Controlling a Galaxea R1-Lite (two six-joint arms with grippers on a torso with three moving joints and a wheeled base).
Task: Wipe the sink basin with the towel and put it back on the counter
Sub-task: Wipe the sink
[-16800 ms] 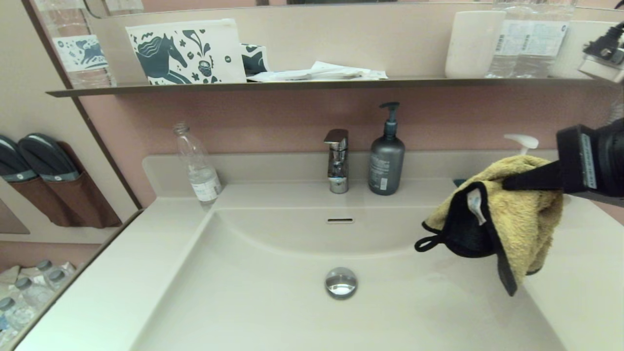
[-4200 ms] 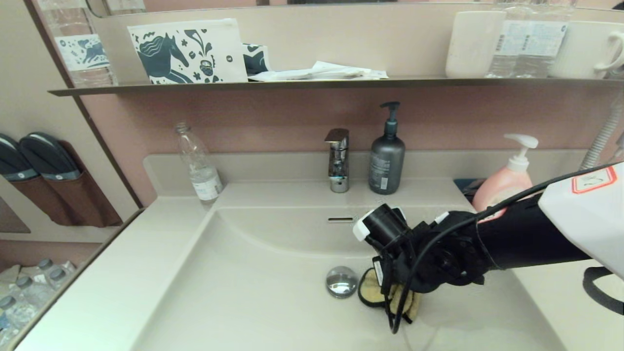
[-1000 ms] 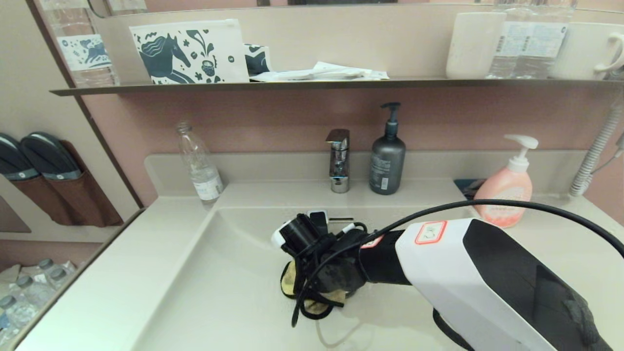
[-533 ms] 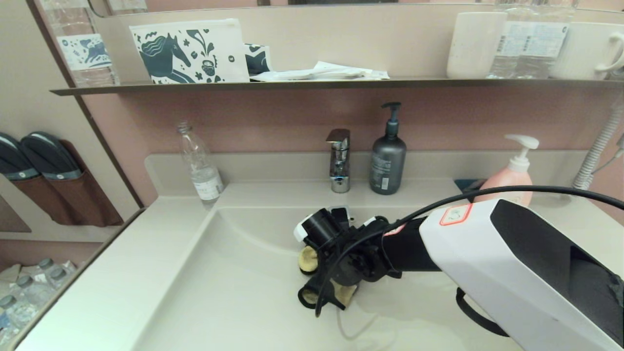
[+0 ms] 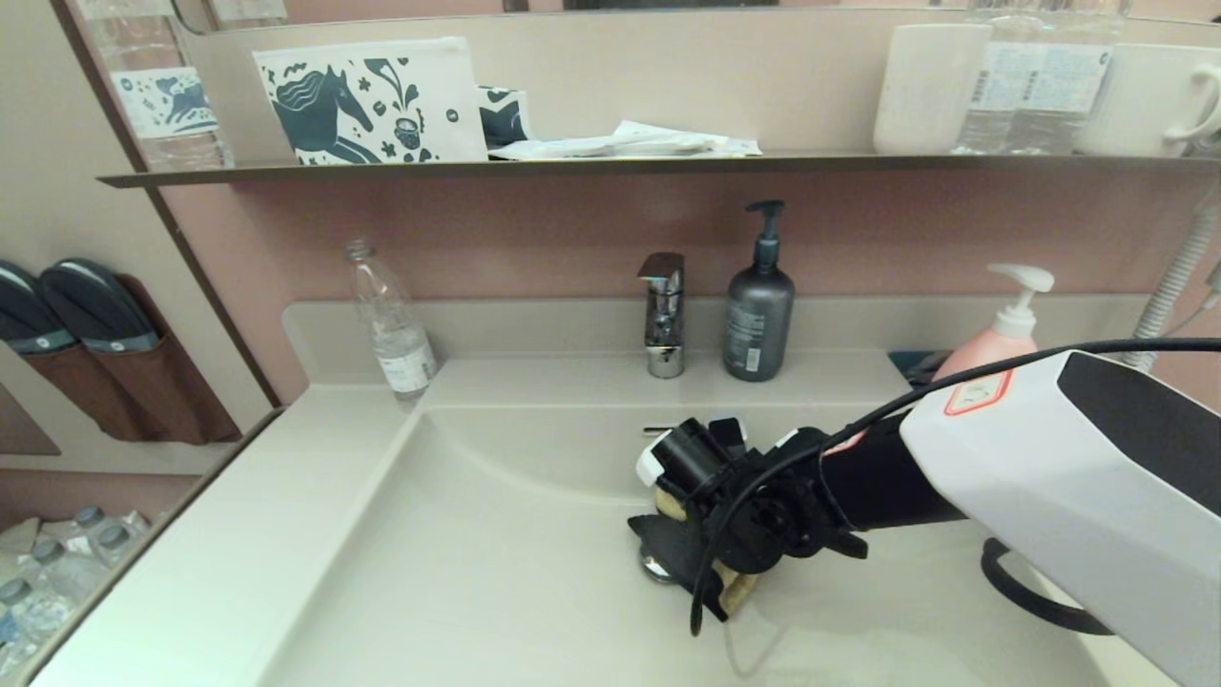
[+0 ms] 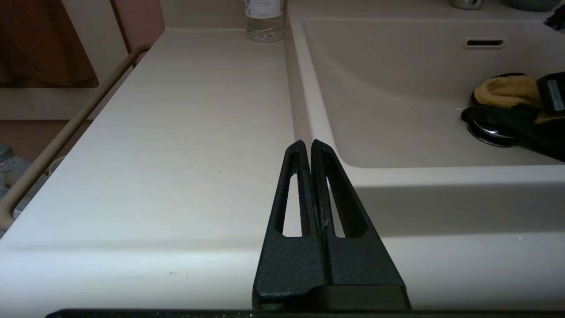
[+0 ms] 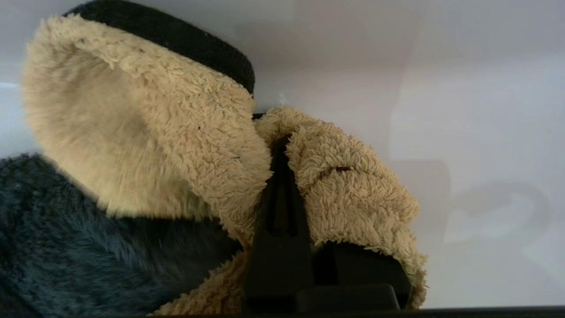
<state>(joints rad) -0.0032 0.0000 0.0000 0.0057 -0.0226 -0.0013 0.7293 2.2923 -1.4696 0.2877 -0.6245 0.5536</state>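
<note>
While clamped between right gripper (image 5: 701,563) fingers (image 7: 278,221), towel (image 7: 145,145) over drain plug (image 6: 490,131)

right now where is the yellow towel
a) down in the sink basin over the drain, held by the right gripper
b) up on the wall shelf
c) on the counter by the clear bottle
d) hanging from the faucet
a: the right gripper presses the towel onto the sink basin floor, over the drain plug.

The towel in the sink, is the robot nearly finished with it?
Not yet. The right gripper has the towel clamped in its jaws and pressed onto the sink basin floor at the drain plug, mid-wipe. Returning it to the counter remains.
</note>
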